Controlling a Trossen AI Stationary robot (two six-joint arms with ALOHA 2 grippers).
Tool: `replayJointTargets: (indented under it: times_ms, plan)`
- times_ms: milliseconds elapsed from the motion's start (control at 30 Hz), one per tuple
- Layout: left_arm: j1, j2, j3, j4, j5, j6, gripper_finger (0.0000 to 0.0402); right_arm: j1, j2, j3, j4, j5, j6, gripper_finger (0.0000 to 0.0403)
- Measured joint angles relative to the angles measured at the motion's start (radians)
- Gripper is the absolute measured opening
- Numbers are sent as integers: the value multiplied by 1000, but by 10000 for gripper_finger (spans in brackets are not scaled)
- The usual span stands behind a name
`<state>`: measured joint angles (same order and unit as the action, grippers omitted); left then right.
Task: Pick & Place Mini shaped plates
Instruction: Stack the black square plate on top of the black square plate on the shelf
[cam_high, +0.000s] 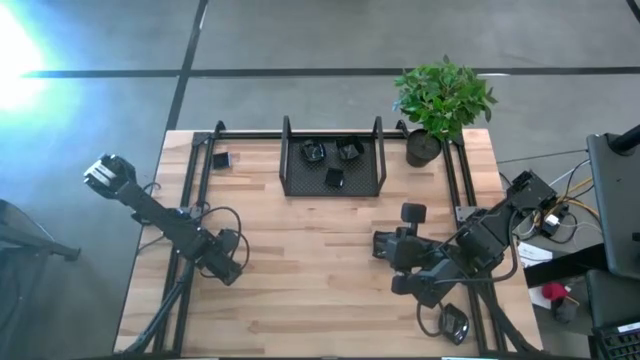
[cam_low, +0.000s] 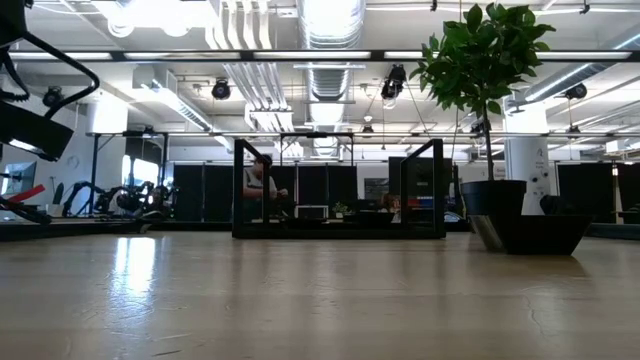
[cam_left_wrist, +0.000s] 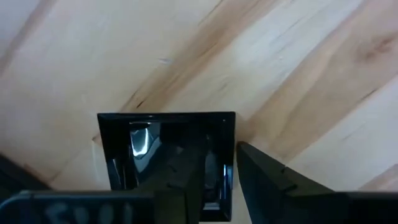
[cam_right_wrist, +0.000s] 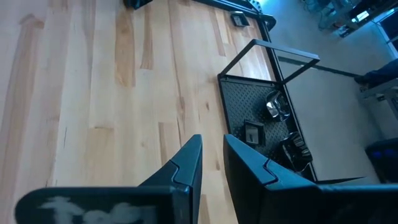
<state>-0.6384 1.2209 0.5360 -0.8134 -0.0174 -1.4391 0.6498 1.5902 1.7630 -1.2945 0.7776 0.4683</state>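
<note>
**Left tool over square plate**

Left tool (cam_left_wrist: 211, 186) at seven o'clock on desk (cam_high: 300, 260), fingers apart astride one edge of a square mini plate (cam_left_wrist: 168, 155) lying flat. Right tool (cam_right_wrist: 211, 168) at four o'clock, fingers narrowly apart, empty. Three more plates (cam_high: 330, 160) in mesh tray (cam_high: 290, 185) at twelve o'clock; another (cam_high: 220, 159) at eleven.

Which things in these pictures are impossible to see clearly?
- Left claw: in the high view too small to judge grip; in the left wrist view one finger crosses the square plate, whose near edge the frame cuts.
- Plates in the mesh tray: too small to tell shapes.
- Low view: the tray wall hides its contents.
</note>
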Motion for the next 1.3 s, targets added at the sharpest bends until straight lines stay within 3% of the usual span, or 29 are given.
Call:
replayJointTargets:
  times_ms: [233,533,967,1133,1300]
  plan:
    - [0,0,-6,1,1,20,97,0,0,0,0,1,0,61]
    - [0,0,-1,3,5,40,8,0,0,0,0,8,-6,61]
    - [1,3,179,-126,-29,121,0,0,0,0,0,10,-12,61]
    - [5,3,293,-210,-108,219,0,0,0,0,4,10,-9,61]
    - [28,3,423,-304,-273,328,0,0,0,0,5,10,-8,61]
